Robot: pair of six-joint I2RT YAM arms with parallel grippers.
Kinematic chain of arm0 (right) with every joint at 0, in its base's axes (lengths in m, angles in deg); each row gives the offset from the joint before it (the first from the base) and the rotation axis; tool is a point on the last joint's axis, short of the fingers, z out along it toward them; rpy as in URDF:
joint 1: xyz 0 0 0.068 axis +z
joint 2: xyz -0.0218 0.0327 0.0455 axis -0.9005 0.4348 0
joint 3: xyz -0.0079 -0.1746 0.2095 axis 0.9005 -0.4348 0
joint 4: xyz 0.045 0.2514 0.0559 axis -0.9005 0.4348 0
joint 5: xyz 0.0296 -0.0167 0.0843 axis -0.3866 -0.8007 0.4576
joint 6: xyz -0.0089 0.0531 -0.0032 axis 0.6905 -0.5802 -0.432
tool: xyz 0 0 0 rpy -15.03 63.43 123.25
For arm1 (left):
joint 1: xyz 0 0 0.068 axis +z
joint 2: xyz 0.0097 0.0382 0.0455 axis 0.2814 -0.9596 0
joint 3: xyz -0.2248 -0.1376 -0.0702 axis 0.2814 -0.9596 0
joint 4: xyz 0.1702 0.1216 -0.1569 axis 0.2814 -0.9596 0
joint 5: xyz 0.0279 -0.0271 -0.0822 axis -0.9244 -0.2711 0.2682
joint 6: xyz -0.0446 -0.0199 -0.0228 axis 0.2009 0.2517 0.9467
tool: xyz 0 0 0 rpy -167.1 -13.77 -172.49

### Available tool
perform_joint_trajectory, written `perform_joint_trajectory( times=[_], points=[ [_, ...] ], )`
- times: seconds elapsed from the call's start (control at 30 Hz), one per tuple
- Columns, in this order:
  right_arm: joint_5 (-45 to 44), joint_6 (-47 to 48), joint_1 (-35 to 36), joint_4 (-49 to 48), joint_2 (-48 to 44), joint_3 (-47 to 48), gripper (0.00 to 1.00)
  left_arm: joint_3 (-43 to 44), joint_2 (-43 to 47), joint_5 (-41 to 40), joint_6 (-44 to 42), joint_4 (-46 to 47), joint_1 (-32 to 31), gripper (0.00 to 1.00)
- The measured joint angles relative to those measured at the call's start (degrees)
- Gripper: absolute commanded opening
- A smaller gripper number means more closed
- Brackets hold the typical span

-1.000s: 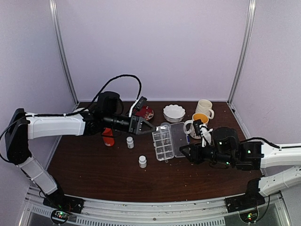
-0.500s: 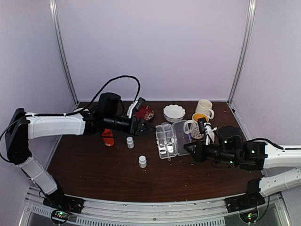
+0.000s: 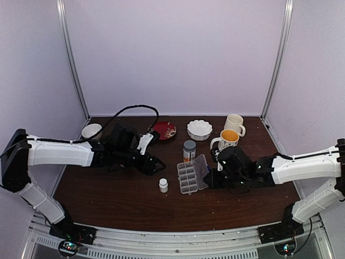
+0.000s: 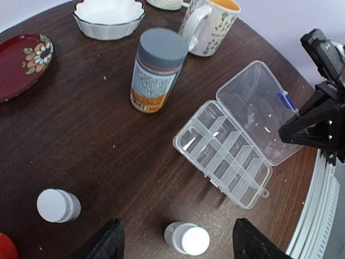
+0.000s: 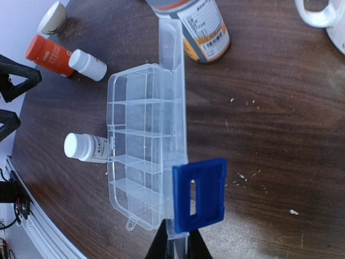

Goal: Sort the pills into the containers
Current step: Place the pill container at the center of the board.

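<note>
The clear organizer box (image 3: 187, 178) is held above the table with its lid (image 3: 201, 166) open; its compartments (image 5: 141, 156) look empty. No pills can be made out in any view. My right gripper (image 3: 212, 178) is shut on the outer edge of the lid (image 5: 172, 108), just below the blue latch (image 5: 199, 195). In the right wrist view the gripper (image 5: 177, 247) sits at the bottom edge. My left gripper (image 3: 156, 166) is open and empty, left of the box. In the left wrist view it (image 4: 180, 249) hovers over a small white bottle (image 4: 186, 238), with the box (image 4: 223, 155) beyond.
An orange bottle with a grey cap (image 3: 189, 150) stands behind the box. A small white bottle (image 3: 163, 185) stands left of the box. A second white bottle (image 5: 89, 65) and a red bottle (image 5: 50, 54) lie further left. A red plate (image 3: 164, 130), white bowl (image 3: 199, 129) and two mugs (image 3: 228, 139) stand at the back.
My right gripper moved in left and closed on the lid edge; the box shifted nearer the front. My left arm pulled back left and lower.
</note>
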Motion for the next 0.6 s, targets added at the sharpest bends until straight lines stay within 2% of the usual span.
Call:
perform_joint_trajectory(
  times=[0.23, 0.5, 0.6],
  points=[
    [3.5, -2.0, -0.4, 0.1, 4.4, 0.1, 0.07, -3.8, 0.0, -4.0, -1.6, -1.4, -3.4, 0.72],
    [5.8, -2.8, -1.2, -0.1, 6.4, 0.3, 0.26, -3.8, -2.4, -7.8, -2.1, -1.7, -6.6, 0.71],
    [6.2, -2.6, -1.6, -0.1, 6.5, 0.4, 0.26, -3.7, -3.2, -8.6, -2.0, -1.8, -6.6, 0.71]
  ],
)
